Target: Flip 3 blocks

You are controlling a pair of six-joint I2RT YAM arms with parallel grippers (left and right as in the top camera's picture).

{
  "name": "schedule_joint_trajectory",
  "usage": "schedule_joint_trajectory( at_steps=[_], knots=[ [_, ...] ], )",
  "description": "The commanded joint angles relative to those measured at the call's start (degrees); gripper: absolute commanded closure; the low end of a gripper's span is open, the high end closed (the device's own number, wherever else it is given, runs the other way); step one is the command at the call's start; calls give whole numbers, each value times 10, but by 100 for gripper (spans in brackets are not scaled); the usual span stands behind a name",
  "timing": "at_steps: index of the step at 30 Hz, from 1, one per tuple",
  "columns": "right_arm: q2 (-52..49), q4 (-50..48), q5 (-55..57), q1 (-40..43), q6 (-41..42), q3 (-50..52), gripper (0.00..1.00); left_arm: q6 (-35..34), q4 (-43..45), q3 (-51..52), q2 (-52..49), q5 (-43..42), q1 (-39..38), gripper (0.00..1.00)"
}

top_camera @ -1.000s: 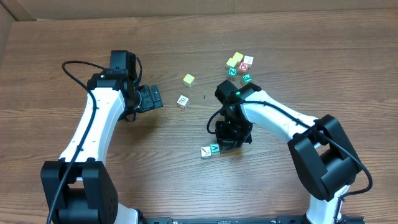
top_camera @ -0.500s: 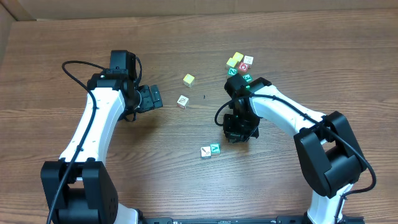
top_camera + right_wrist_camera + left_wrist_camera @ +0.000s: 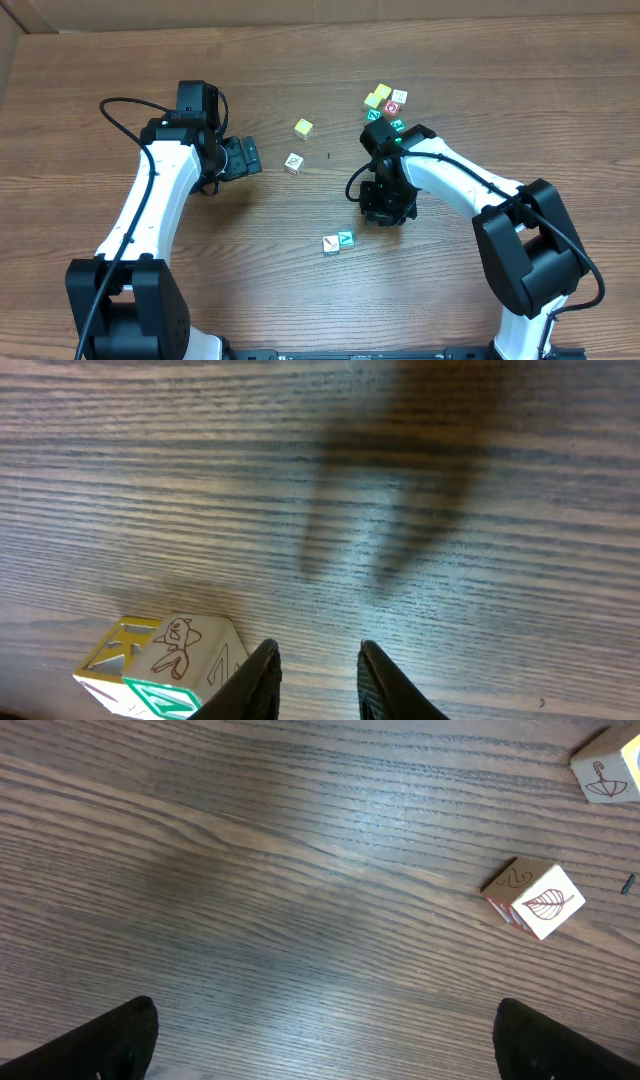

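Observation:
Two blocks lie side by side near the middle front: a white-faced block [image 3: 331, 244] and a teal block [image 3: 346, 238]. A third, white block with a leaf drawing [image 3: 293, 162] [image 3: 535, 901] lies to the right of my left gripper [image 3: 248, 157] [image 3: 330, 1050], which is wide open over bare wood. My right gripper [image 3: 383, 212] [image 3: 315, 665] hovers up and to the right of the pair, jaws slightly apart with nothing between them. In the right wrist view a white block with a reddish animal drawing [image 3: 185, 645] sits just left of my left finger [image 3: 258, 682].
A yellow cube [image 3: 303, 128] [image 3: 607, 772] lies behind the leaf block. A cluster of several cubes [image 3: 385, 103], yellow, red-faced and green-marked, sits at the back right behind the right arm. A cardboard wall [image 3: 20, 25] borders the back left.
My right gripper has drawn back up and to the right, away from the teal and white pair, and its jaws have parted a little. The left arm has stayed still.

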State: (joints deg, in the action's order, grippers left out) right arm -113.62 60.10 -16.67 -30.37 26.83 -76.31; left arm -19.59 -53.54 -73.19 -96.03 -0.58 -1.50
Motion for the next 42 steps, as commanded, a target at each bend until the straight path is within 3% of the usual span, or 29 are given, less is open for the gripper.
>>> schedule_joint_trajectory(
  at_steps=[1, 6, 29, 35, 42],
  knots=[
    [17, -3, 5, 1, -3, 2, 79, -8, 0, -8, -2, 6, 0, 0],
    [17, -3, 5, 1, -3, 2, 84, -8, 0, -8, -2, 6, 0, 0],
    [17, -20, 5, 1, -2, 2, 86, -8, 0, -8, -2, 6, 0, 0],
    [17, -26, 5, 1, -3, 2, 96, -8, 0, -8, -2, 6, 0, 0],
    [35, 4, 6, 1, -3, -50, 96, -8, 0, -8, -2, 6, 0, 0]
  ],
)
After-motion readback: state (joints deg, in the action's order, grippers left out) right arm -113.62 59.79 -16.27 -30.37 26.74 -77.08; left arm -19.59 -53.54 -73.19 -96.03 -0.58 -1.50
